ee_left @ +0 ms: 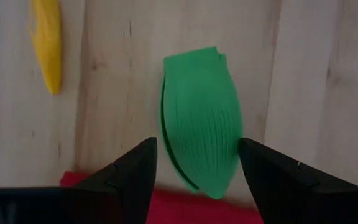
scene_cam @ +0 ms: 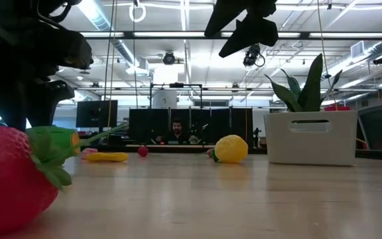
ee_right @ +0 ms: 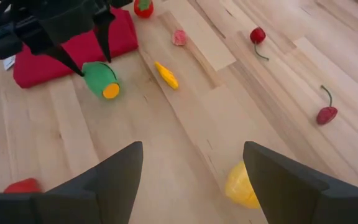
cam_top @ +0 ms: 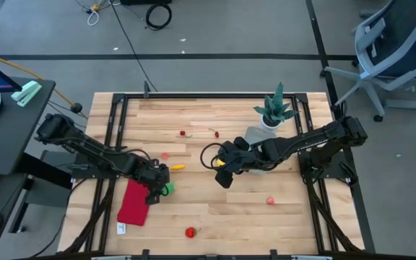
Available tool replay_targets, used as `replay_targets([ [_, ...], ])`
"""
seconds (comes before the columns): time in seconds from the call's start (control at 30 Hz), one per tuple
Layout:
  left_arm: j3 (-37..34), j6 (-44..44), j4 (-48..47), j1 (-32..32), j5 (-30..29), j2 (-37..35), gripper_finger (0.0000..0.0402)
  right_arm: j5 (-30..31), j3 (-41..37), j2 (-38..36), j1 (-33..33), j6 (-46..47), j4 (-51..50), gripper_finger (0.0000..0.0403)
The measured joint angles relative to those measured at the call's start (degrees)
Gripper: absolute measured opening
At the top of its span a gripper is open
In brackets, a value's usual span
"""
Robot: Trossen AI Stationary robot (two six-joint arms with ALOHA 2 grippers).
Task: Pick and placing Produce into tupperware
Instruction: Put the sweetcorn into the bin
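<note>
While the left end effector hangs low over the counter near its left side, its two dark fingers stand spread on either side of a ribbed green toy vegetable with an orange end (the wrist view shows a sliver of wood between each finger and the green skin, so it is not yet clamped). The vegetable lies on the bare wood just beside the red cloth, which is spread toward the counter's front-left corner. A small yellow toy pepper lies near it, a little farther toward the middle, with a pink piece beyond that.

The right end effector hovers above the middle of the counter with its fingers wide apart and nothing between them; a yellow lemon sits on the wood directly beneath it. Two red cherries with stems lie toward the back edge, a pink piece rests toward the front right, and a red strawberry lies near the front edge. A spiky green plant in a white pot stands toward the back right. The tupperware mostly hides under the right arm, so I cannot place it surely.
</note>
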Motion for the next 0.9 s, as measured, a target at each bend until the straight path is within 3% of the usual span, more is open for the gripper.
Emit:
replay_targets([
  [0.47, -0.1, -1.4, 3.1, 0.3, 2.5, 0.2, 0.0253, 0.0, 0.0, 0.0, 0.0, -0.2, 0.0, 0.0288],
  [0.9, -0.1, 3.4, 5.7, 0.5, 1.7, 3.4, 0.0257, 0.0, 0.0, -0.1, 0.0, -0.2, 0.0, 0.0288],
])
